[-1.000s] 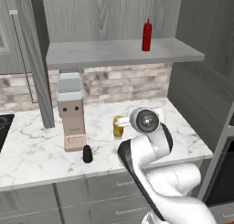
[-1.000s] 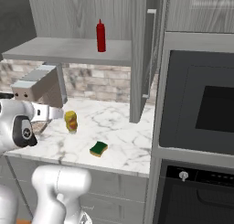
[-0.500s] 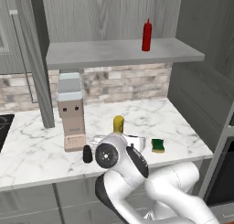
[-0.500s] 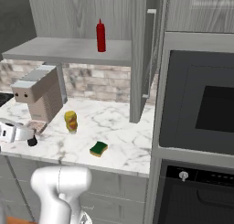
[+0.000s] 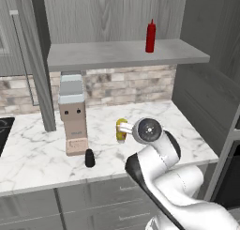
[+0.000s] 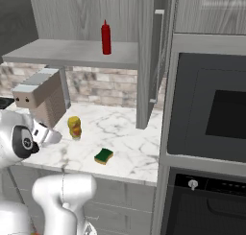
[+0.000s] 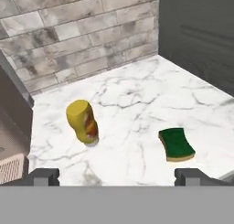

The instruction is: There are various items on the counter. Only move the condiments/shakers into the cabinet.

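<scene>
Your yellow bottle (image 7: 82, 121) is a stubby squeeze bottle with a red patch on its label, standing upright on the marble counter (image 7: 137, 104) left of centre in the hand view. The green-and-yellow sponge (image 7: 176, 144) lies flat to its right, well apart from it. The gripper (image 7: 116, 176) is spread wide with nothing between its tips, which rise at the bottom corners of that frame; the bottle sits above and nearer the left tip, not touching either.

The left base view gives you what the hand camera misses: the red bottle (image 5: 150, 36) upright on the cabinet (image 5: 126, 53) shelf board at upper right, the small black shaker (image 5: 89, 158) on the counter at lower left, just in front of the beige-and-grey appliance (image 5: 73, 113). The right base view shows the sponge near frame centre, clear of the arm.
</scene>
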Robot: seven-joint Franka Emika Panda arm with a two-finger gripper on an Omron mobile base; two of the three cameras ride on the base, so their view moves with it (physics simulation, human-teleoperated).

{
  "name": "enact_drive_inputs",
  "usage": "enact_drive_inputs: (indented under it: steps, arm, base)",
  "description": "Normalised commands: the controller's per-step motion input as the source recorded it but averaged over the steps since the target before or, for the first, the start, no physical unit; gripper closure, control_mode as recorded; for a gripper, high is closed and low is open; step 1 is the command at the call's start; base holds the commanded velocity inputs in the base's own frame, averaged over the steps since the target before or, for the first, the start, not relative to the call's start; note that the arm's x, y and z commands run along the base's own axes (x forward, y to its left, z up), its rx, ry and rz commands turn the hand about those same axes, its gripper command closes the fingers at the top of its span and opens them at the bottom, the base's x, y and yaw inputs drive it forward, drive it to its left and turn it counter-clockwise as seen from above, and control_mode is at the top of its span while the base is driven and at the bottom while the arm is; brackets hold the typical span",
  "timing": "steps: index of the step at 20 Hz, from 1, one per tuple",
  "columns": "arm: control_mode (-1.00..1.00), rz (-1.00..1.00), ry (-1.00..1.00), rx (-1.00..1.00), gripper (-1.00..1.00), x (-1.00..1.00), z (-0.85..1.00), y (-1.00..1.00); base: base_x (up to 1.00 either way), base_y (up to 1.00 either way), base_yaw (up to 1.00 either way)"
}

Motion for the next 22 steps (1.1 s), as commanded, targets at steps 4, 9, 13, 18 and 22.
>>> enact_drive_inputs:
  steps: [4, 9, 13, 18, 22]
  arm:
    - [-1.00, 0.03, 0.06, 0.20, -1.00, 0.33, -0.14, -0.32]
    - [-1.00, 0.00, 0.24, 0.00, -1.00, 0.46, -0.10, 0.08]
    - [-1.00, 0.00, 0.27, 0.01, -1.00, 0.44, -0.03, 0.10]
    - [-1.00, 0.09, 0.18, -0.08, -1.00, -0.01, -0.20, 0.84]
    - [-1.00, 0.07, 0.04, -0.09, -1.00, -0.02, -0.16, 0.64]
  base:
    - [0.00, 0.00, 0.00]
    - [0.00, 0.00, 0.00]
    - [0.00, 0.00, 0.00]
    - [0.00, 0.00, 0.00]
    - [0.00, 0.00, 0.00]
